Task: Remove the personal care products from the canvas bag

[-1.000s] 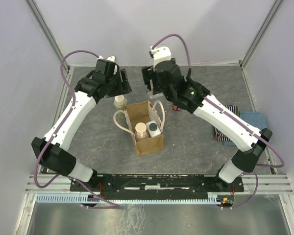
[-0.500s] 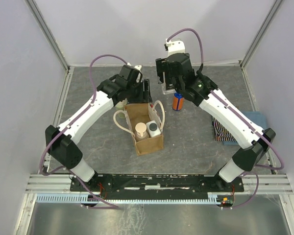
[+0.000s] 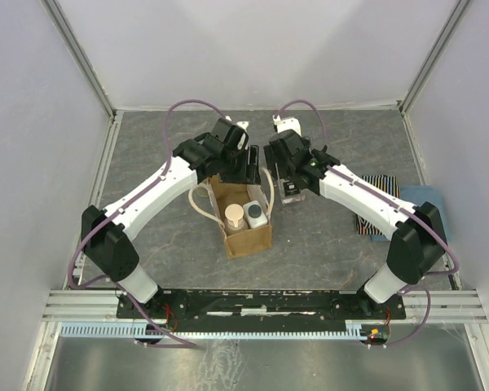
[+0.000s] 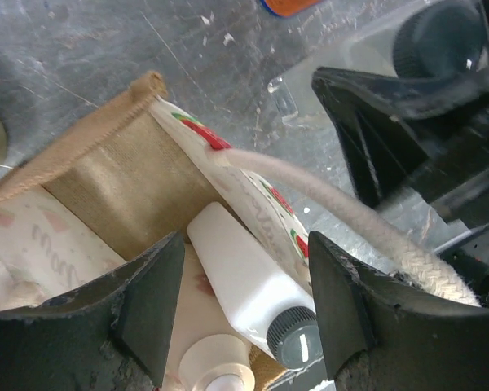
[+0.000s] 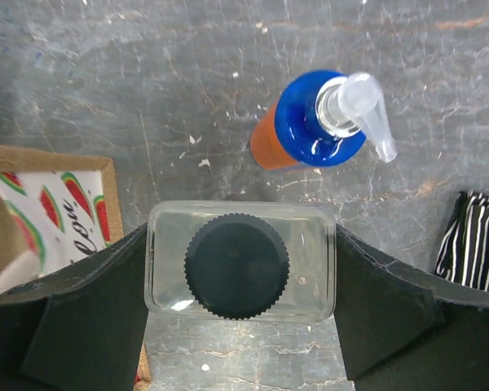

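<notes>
My left end effector (image 4: 244, 248) hangs spread open over the far end of the bag (image 3: 249, 241), grasping nothing. One finger sits on each side of the white bottle (image 4: 238, 281), which is inside the bag with its dark cap showing. The jar (image 3: 235, 215) is just beside that bottle, also in the bag. One rope handle (image 4: 342, 218) arches across in front of my right finger. A second ago this end effector was out past the bag's far left corner. Half a second ago it had reached the far rim, and now it is over the opening.

My right end effector (image 5: 240, 244) is clenched on the clear bottle (image 5: 310, 236), with a finger pressed against each short side and the dark cap facing the wrist camera. Half a second ago I held the bottle higher and farther back. It is now lower and just off the bag's right side, outside it. I cannot tell whether its base touches the surface (image 3: 326, 240).

The pump bottle (image 5: 306, 130) stands on the surface just beyond the clear bottle. It has a blue top and an orange body. It was plain in the top view half a second ago, and my right arm now covers it there. The striped cloth (image 5: 477, 244) lies off to the right where it was.
</notes>
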Controlling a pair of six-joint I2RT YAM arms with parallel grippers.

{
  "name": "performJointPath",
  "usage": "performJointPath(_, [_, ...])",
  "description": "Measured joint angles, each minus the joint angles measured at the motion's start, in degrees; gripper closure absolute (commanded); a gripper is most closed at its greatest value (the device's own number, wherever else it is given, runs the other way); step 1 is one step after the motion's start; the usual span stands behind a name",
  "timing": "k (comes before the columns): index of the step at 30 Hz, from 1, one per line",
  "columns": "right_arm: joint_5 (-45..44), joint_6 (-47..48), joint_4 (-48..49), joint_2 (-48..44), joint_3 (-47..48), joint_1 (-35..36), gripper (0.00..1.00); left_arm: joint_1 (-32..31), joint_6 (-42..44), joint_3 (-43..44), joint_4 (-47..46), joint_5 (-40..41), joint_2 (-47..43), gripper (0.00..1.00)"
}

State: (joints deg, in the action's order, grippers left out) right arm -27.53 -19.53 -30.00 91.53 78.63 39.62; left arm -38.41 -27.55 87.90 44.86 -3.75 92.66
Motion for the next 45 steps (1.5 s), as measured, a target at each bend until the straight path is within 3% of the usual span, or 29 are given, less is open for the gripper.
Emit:
performJointPath(9, [0.22,-2.38,3.76,-1.09,-6.25,-0.68,0.33,-2.14,0.0,-3.87,0.87,-2.47,0.0,0.32])
performJointPath(13, [-0.2,-3.21,5.6,-3.15,-9.2,-0.68,0.09,-2.23,-0.02,-3.87,2.64,-2.36,0.0,0.33])
performJointPath(17, [-1.62,-3.76,6.95,-4.87,-11.21,-0.68,0.0,-2.23,-0.39,-3.72,5.03,-0.37,0.0,0.32])
performJointPath(26, [-2.54,-3.82,9.86,-8.07,-11.39,-0.79,0.0,-2.23,-1.07,4.52,15.13,7.98,-0.87,0.32])
performJointPath(35, [-2.78,-4.28,9.79,-8.59,-11.63,-0.79,0.0,-2.93,-1.07,13.2,25.27,8.83,-4.66,0.3])
performJointPath(45, [-4.7,-4.33,9.94,-12.79,-12.9,-0.79,0.0,-6.16,-1.09,13.51,30.71,9.18,-4.57,0.25])
